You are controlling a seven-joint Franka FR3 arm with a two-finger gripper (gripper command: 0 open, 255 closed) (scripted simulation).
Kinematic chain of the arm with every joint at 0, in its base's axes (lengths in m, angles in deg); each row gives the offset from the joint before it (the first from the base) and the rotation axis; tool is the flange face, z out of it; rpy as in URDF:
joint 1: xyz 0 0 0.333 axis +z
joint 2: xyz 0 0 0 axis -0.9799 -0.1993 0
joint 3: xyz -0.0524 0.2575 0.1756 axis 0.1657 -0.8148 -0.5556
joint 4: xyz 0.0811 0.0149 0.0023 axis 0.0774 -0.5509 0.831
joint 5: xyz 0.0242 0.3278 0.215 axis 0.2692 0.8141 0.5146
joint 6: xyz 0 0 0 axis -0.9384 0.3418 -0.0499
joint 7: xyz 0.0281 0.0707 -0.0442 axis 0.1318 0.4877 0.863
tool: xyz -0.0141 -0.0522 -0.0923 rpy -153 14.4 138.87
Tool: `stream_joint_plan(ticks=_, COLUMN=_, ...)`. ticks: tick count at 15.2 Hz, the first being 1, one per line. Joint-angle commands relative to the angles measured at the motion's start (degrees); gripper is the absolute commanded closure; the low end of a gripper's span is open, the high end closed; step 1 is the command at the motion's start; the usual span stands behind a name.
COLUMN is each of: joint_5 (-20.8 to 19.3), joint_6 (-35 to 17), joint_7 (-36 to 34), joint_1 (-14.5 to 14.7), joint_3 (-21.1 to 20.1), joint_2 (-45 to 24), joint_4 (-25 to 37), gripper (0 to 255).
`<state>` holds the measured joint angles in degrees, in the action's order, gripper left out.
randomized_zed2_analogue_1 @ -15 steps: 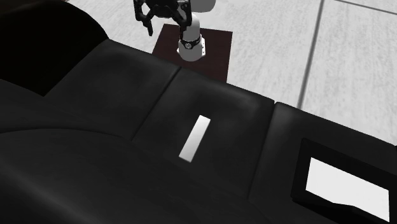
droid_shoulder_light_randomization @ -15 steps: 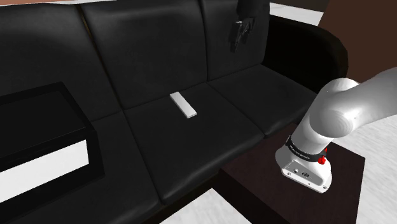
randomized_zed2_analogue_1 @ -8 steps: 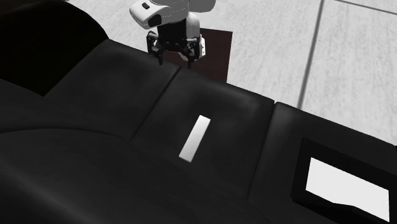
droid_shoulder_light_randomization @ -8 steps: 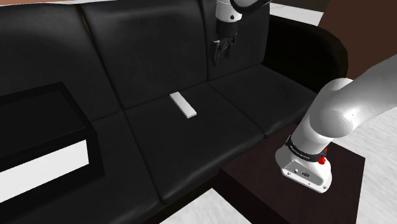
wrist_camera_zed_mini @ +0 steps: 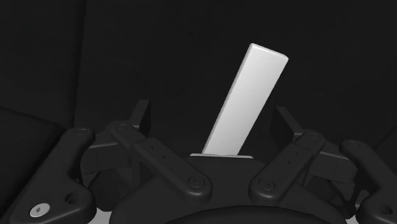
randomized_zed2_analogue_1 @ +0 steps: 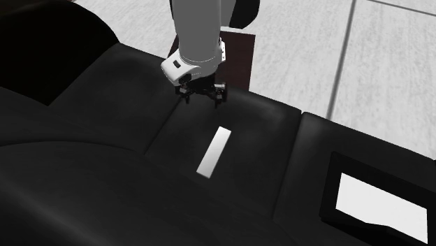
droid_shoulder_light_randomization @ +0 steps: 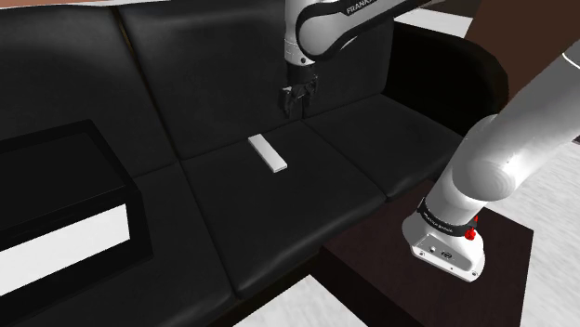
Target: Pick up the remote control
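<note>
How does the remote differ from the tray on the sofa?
The remote is a narrow, all-white bar; the tray is wide, black-rimmed, white inside. The remote lies on the middle cushion, the tray on an end cushion. The remote is a flat slab, the tray has raised walls. Both rest on the sofa seat.

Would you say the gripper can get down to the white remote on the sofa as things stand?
Probably yes: the remote lies alone on the middle seat cushion, and the open gripper hangs above it nearby with nothing between.
</note>
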<state>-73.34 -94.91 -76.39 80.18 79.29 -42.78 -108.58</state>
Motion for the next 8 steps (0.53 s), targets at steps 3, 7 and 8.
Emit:
stream_joint_plan(ticks=3, joint_5=-1.2, joint_6=-4.9, joint_7=-3.9, joint_1=0.1, joint_3=-1.3, joint_2=-8.5, joint_4=3.0, gripper=0)
stream_joint_plan(ticks=7, joint_5=-3.2, joint_6=-8.6, joint_7=-7.7, joint_1=0.5, joint_3=-2.0, joint_2=-17.5, joint_4=7.4, gripper=0)
stream_joint_plan(ticks=8, joint_5=-3.7, joint_6=-9.4, joint_7=-8.7, joint_1=0.6, joint_3=-2.0, joint_2=-19.7, joint_4=8.7, gripper=0)
